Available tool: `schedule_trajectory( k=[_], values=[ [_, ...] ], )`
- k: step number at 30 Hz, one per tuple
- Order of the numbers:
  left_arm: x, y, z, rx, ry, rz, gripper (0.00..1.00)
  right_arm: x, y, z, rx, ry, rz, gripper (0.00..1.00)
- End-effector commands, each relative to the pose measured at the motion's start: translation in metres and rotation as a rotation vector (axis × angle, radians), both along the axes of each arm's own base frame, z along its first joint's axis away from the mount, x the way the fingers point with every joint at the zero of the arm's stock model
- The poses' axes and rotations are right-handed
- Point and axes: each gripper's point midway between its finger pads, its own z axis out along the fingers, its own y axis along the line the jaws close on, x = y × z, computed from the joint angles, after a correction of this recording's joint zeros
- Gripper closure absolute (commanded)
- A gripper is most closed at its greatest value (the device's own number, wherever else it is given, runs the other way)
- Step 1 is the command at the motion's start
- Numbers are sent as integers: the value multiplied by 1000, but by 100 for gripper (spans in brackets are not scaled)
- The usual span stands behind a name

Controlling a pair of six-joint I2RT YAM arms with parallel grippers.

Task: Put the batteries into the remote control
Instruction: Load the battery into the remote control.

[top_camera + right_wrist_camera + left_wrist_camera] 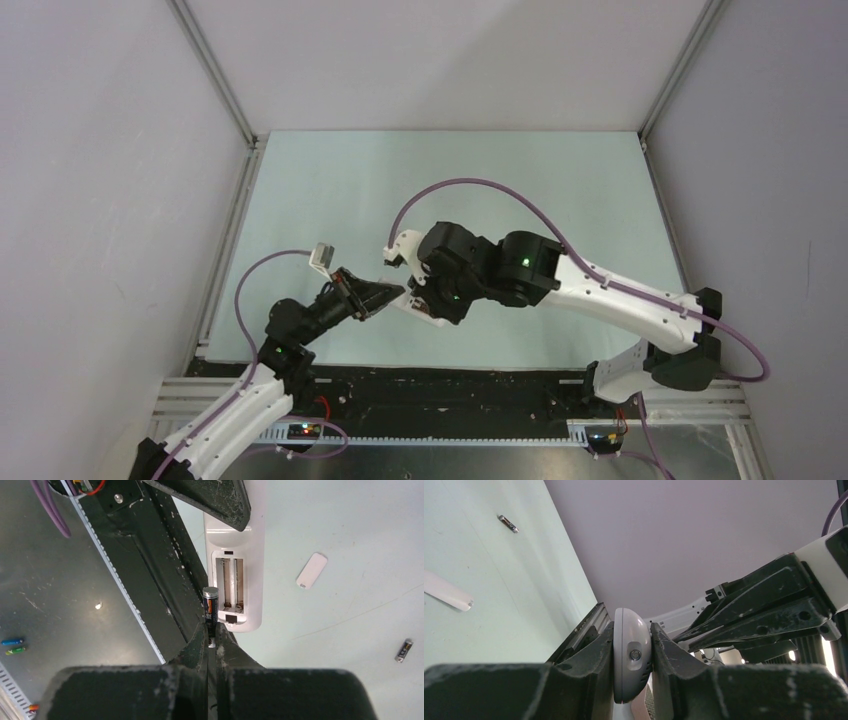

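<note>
My left gripper [632,630] is shut on one end of the white remote control [632,655], holding it above the table near the front edge. In the right wrist view the remote control [251,555] shows its back, with the battery compartment [233,587] uncovered and both slots bare. My right gripper [212,630] is shut on a dark battery [210,607], which points forward just left of the compartment's near end. A second battery [404,650] lies loose on the table, also seen as the battery [508,523] in the left wrist view. From above, the two grippers meet at the remote control [425,312].
The small flat white cover [311,570] lies on the pale green table [450,180] to the right of the remote. The black slotted rail [125,575] of the table's front edge runs left of the remote. Grey walls close in three sides.
</note>
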Motion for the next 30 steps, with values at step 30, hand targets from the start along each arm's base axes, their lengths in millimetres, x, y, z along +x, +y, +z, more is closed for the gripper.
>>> schedule_trajectory(
  k=[30],
  values=[
    [-5, -2, 4, -8, -36, -27, 100, 5, 10, -32, -116, 73, 46, 100]
  ],
)
